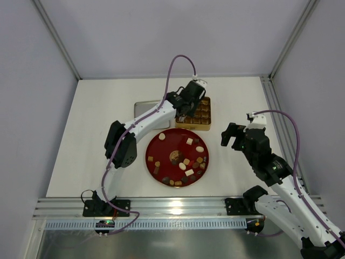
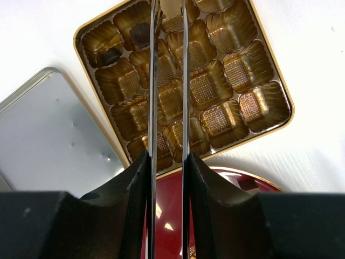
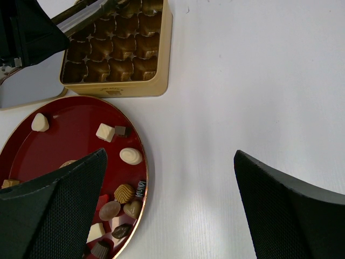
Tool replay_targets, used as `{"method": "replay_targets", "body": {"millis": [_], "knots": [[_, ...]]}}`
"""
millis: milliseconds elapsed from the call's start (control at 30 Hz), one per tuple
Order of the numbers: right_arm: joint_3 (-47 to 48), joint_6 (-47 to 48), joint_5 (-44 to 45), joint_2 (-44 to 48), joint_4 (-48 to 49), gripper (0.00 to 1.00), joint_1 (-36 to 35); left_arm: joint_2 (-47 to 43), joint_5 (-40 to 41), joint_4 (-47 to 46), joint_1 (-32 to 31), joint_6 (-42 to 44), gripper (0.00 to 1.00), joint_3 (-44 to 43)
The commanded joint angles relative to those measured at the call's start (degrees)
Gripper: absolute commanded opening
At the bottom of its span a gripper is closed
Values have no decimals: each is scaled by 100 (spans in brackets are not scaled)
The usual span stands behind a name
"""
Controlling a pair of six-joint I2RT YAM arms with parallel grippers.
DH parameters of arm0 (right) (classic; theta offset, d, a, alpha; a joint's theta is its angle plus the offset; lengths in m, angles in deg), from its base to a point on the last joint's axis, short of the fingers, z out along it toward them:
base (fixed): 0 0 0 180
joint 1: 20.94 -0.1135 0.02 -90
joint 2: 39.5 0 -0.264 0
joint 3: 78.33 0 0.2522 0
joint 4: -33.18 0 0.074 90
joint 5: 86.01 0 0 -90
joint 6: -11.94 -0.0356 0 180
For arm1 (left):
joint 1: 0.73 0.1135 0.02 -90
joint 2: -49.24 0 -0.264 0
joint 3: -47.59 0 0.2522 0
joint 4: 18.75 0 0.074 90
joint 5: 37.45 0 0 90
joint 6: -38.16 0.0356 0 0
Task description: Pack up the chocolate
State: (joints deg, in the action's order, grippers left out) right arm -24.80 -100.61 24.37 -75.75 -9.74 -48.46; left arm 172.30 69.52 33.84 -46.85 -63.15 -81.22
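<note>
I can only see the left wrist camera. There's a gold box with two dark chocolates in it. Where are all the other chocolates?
Observer: On the red plate beside the box, nearer the arms; the top camera shows brown and white chocolates spread over it.
Child: What's the other arm doing?
Observer: The right gripper hangs over the table right of the plate, jaws wide open, holding nothing.
Child: Any chocolate near it?
Observer: The right wrist camera shows a white oval one by the plate's rim on that side.
</note>
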Motion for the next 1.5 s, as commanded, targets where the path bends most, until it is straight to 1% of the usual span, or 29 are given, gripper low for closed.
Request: {"method": "replay_targets", "body": {"millis": [0,133,333,533,667,767,800,933,1067,1300,1467], "knots": [[189,84,89,57,16,100,-7,25,87,-121,51,94,33,-203],[198,92,89,65,8,100,2,33,52,-121,51,94,38,-229],[207,84,106,57,-1,100,-7,-72,43,-104,51,94,38,-291],[198,75,89,48,16,100,2,-599,-115,19,51,24,38,-282],[207,66,80,74,43,100,2,-1056,-264,256,43,-196,38,-185],[216,84,71,100,60,100,2,-1643,-597,441,34,-476,38,200],[216,84,54,101,52,100,-7,-1645,-599,476,25,-477,38,323],[216,92,18,101,52,100,2,-2330,-590,678,-107,-626,38,1070],[198,92,-17,83,87,100,2,-3198,-599,950,-238,-715,37,1939],[207,110,-87,-14,131,100,2,-4342,-642,1556,-563,-829,38,2952],[189,119,-113,-31,139,100,2,-4835,-757,1821,-792,-1004,38,3664]]}}
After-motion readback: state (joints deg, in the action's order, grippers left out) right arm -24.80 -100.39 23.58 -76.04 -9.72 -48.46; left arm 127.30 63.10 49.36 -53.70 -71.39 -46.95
